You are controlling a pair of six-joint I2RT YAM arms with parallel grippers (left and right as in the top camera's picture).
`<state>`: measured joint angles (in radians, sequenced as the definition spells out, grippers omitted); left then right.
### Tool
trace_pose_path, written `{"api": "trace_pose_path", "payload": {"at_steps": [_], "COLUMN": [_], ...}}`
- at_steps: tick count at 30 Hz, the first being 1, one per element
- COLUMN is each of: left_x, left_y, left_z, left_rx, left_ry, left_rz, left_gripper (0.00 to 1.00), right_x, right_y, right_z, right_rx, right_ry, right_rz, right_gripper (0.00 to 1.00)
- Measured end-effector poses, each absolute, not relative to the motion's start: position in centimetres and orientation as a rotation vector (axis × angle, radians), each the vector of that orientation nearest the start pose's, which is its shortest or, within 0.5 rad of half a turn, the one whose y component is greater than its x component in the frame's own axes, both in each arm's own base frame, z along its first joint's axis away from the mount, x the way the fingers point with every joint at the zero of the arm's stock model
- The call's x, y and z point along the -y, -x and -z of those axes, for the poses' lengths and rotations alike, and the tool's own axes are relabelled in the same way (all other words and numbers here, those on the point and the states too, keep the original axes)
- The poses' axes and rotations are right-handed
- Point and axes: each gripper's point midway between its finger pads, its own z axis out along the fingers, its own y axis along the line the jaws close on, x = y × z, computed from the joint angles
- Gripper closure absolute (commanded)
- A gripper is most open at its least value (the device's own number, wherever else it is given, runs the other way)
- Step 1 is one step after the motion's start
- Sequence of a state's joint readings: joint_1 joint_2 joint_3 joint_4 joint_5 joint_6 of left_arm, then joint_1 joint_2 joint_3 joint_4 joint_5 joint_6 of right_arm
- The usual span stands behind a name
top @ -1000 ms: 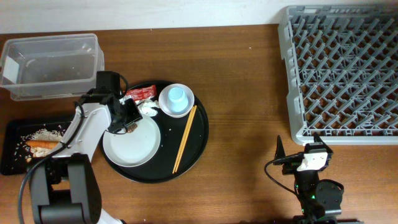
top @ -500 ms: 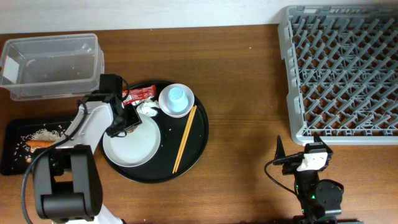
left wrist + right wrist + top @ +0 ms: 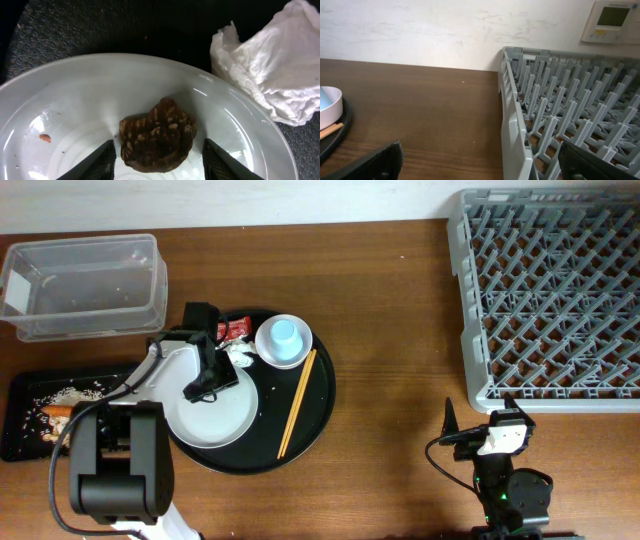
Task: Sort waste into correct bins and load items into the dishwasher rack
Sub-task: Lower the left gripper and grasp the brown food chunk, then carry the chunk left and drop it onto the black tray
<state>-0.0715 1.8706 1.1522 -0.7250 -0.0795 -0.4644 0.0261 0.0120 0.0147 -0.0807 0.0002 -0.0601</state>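
A brown lump (image 3: 157, 132) lies on the white plate (image 3: 75, 100), which rests on the round black tray. My left gripper (image 3: 160, 152) is open astride the lump, one finger close on each side. In the overhead view the left gripper (image 3: 205, 375) covers the lump at the plate's (image 3: 215, 420) upper edge. A crumpled tissue (image 3: 270, 65) lies just beyond the plate. The red sachet (image 3: 236, 330) is beside the tissue (image 3: 238, 356). A pale-blue cup (image 3: 285, 333) stands in the small white dish (image 3: 270, 352). My right gripper (image 3: 497, 438) is open and empty beside the dishwasher rack (image 3: 555, 290).
The clear tub (image 3: 85, 285) stands at the back left. A black rectangular tray (image 3: 20, 415) at the left edge holds rice (image 3: 75, 392) and a carrot (image 3: 62, 412). Wooden chopsticks (image 3: 296, 402) lie on the round black tray (image 3: 315, 415).
My left gripper has lowered towards the plate. The right arm has not moved.
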Motion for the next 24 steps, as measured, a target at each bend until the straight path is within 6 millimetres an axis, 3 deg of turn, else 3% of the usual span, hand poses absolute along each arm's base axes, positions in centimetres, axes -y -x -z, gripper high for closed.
{"api": "trace_pose_path", "payload": {"at_steps": [7,10,17,24], "left_x": [0.85,0.76,0.73,0.67], "left_y": [-35.86,-36.11,-36.31,-36.13], "left_z": [-0.69,-0.72,-0.71,-0.81], "left_rx": [-2.912,-2.900,-2.890,-2.899], "left_ry": [0.591,0.592,0.600,0.602], "left_rz": [-0.086,-0.090,-0.090,-0.097], "left_gripper": [0.46,0.55,0.64,0.66], "right_x": [-0.64,-0.64,-0.64,-0.64], "right_y": [-24.59,-24.59,-24.59,-24.59], "right_z": [-15.82,-15.82,-15.82,-15.82], "right_rx": [-1.647,-1.647,-1.647,-1.647], "right_ry": [0.071,0.071,0.071,0.071], "right_rz": [0.026,0.026,0.026,0.026], "right_gripper": [0.02,0.02,0.02,0.02]}}
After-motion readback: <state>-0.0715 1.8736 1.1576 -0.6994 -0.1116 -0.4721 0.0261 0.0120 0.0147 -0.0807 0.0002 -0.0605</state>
